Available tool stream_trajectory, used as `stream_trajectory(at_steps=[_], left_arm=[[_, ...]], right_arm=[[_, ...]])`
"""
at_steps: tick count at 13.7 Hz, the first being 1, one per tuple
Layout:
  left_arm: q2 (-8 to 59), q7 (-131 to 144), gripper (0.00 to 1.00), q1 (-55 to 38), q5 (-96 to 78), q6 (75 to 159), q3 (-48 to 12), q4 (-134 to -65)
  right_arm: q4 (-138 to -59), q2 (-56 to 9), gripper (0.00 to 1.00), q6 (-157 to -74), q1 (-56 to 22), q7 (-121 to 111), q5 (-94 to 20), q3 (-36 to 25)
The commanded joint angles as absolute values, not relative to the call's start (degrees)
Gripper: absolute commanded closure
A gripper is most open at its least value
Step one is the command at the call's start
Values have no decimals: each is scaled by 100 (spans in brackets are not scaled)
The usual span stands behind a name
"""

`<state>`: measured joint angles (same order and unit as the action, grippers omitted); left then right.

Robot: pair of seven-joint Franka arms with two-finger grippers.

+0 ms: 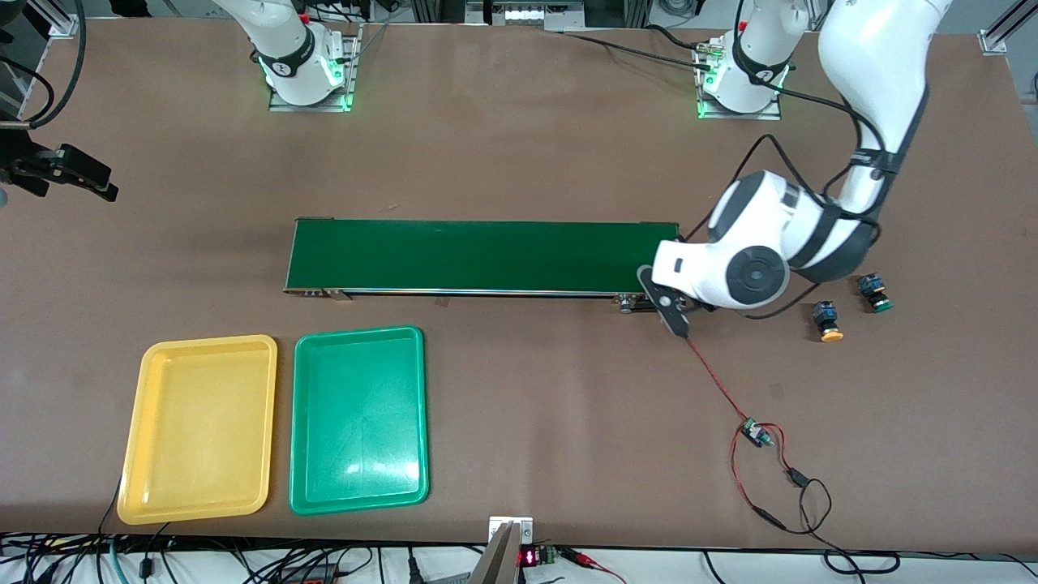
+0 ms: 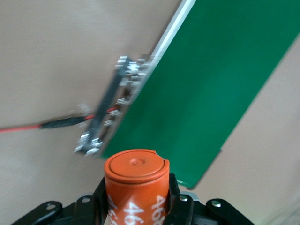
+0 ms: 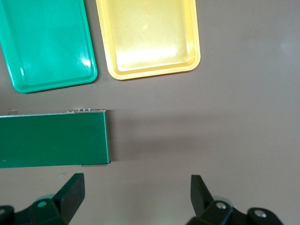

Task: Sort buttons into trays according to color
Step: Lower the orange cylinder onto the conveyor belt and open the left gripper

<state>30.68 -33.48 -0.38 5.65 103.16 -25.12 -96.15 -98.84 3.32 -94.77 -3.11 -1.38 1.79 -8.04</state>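
Note:
My left gripper (image 1: 673,312) hangs over the conveyor belt's end toward the left arm. In the left wrist view the gripper (image 2: 137,197) is shut on an orange cylinder (image 2: 136,183) with white print, not a button. One yellow-orange button (image 1: 829,321) and one green button (image 1: 876,294) lie on the table beside that arm; no other buttons are in view. The yellow tray (image 1: 199,430) and the green tray (image 1: 359,420) lie side by side, both empty, and also show in the right wrist view (image 3: 147,35) (image 3: 47,42). My right gripper (image 3: 137,187) is open and empty, high over bare table.
The long dark green conveyor belt (image 1: 486,255) lies across the middle of the table, farther from the front camera than the trays. A red wire with a small board (image 1: 758,434) runs from the belt's end toward the front edge. Cables hang along the table's front edge.

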Motion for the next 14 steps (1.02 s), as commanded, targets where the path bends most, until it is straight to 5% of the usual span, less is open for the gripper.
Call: stream_trajectory(at_steps=[1, 7, 14], left_arm=[[2918, -3604, 91, -105, 1086, 10642, -2873, -10089], [2909, -3929, 92, 43, 1477, 12303, -3129, -11169], [2848, -3920, 89, 97, 1468, 12269, -3322, -11197]], right_arm=[[-9800, 299, 0, -9378, -264, -193, 79, -791], [-9809, 299, 0, -9378, -272, -176, 79, -791], [-9809, 316, 0, -9369, -264, -167, 79, -800]])
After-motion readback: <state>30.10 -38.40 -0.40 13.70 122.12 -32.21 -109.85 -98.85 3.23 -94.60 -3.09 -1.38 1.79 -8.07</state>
